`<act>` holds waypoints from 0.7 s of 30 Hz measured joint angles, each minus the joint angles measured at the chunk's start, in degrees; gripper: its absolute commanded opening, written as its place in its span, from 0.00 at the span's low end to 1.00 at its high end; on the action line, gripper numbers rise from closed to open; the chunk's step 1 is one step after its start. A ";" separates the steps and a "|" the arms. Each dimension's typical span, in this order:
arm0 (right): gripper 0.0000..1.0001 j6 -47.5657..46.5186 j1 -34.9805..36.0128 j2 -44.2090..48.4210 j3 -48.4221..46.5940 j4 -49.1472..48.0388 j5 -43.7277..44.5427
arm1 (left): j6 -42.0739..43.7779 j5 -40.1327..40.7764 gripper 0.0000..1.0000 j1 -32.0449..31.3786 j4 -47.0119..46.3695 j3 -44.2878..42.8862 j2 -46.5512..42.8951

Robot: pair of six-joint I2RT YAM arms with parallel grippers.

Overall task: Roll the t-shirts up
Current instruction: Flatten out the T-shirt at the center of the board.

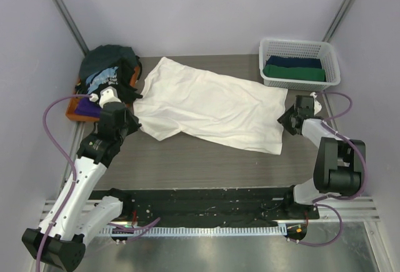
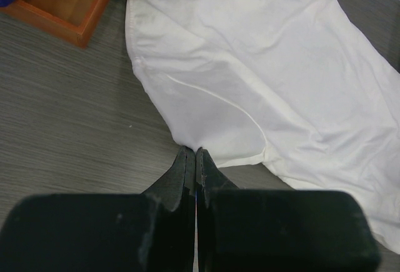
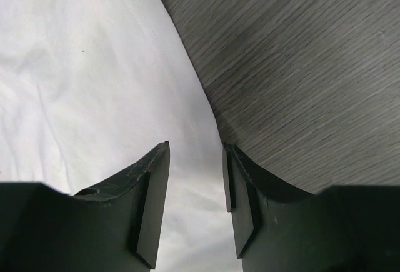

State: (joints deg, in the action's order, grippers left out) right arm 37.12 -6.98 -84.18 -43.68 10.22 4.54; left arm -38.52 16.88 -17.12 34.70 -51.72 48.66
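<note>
Left end effector (image 2: 192, 152), jaws together, at white t-shirt (image 2: 250, 65) edge

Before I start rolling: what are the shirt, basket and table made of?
The shirt: soft matte cloth, probably cotton knit; it wrinkles and shows a stitched hem. The basket: white plastic by its look, a rigid moulded lattice. The table: matte grey with wood grain, likely laminate, though real wood can't be ruled out.
</note>
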 measured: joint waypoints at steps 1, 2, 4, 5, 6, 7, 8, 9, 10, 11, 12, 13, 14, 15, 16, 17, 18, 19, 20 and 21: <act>0.47 0.04 0.00 -0.81 0.17 -0.39 -0.28 | 0.00 0.02 0.00 0.00 0.00 0.00 0.00; 0.47 0.07 0.02 -1.46 0.33 -0.68 -0.46 | 0.00 0.02 0.00 0.00 0.00 0.00 0.00; 0.47 0.22 0.20 -2.89 0.74 -0.96 -0.72 | 0.00 0.02 0.00 0.00 0.00 0.00 0.00; 0.46 0.26 0.31 -3.32 1.01 -1.18 -0.74 | 0.00 0.02 0.00 0.00 0.00 0.00 0.00; 0.28 0.35 0.39 -3.32 1.07 -1.68 -0.72 | 0.00 0.02 0.00 0.00 -0.02 0.00 0.00; 0.18 0.37 0.50 -3.32 1.11 -2.10 -0.76 | 0.00 0.02 0.00 0.00 0.00 0.00 0.00; 0.12 0.37 0.55 -3.34 1.25 -2.43 -0.83 | 0.00 0.02 0.00 0.00 0.00 0.00 0.00; 0.10 0.17 0.57 -3.34 1.36 -2.45 -0.98 | 0.02 0.02 0.00 0.00 0.00 0.00 0.00; 0.05 0.44 0.63 -3.34 1.49 -2.54 -1.20 | 0.02 0.02 0.00 0.00 0.00 0.00 0.00; 0.01 0.55 0.66 -3.34 1.51 -2.51 -1.38 | 0.00 0.02 0.00 0.00 0.00 0.00 0.00; 0.01 0.50 0.66 -3.34 1.51 -2.49 -1.51 | 0.02 0.02 0.00 0.00 0.02 0.00 0.00; 0.01 0.50 0.66 -3.32 1.51 -2.51 -1.66 | 0.02 0.02 0.00 0.00 0.02 0.00 0.00; 0.01 0.52 0.66 -3.30 1.51 -2.51 -1.73 | 0.02 0.02 0.00 0.00 0.02 0.00 -0.02; 0.01 0.50 0.66 -3.28 1.51 -2.43 -1.77 | 0.02 0.02 0.00 0.00 0.02 0.00 -0.04; 0.01 0.50 0.66 -3.21 1.51 -2.38 -1.79 | 0.02 0.02 0.00 0.00 0.02 0.00 -0.07; 0.01 0.50 0.66 -3.08 1.49 -2.27 -1.81 | 0.02 0.02 0.00 0.00 0.02 0.00 -0.07; 0.01 0.48 0.66 -2.84 1.46 -2.03 -1.81 | 0.02 0.02 0.00 0.00 0.02 0.00 -0.09; 0.01 0.48 0.66 -2.56 1.33 -1.57 -1.77 | 0.02 0.02 0.00 0.00 0.02 0.00 -0.09; 0.01 0.46 0.66 -2.36 1.03 -1.05 -1.64 | 0.02 0.04 0.00 0.00 0.02 0.00 -0.09; 0.01 0.44 0.66 -2.23 0.68 -0.70 -1.57 | 0.02 0.04 0.00 0.00 0.04 0.00 -0.09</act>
State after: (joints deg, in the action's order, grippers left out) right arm 37.56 -6.33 -86.41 -43.00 9.52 2.96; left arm -38.50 16.93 -17.12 34.74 -51.72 48.58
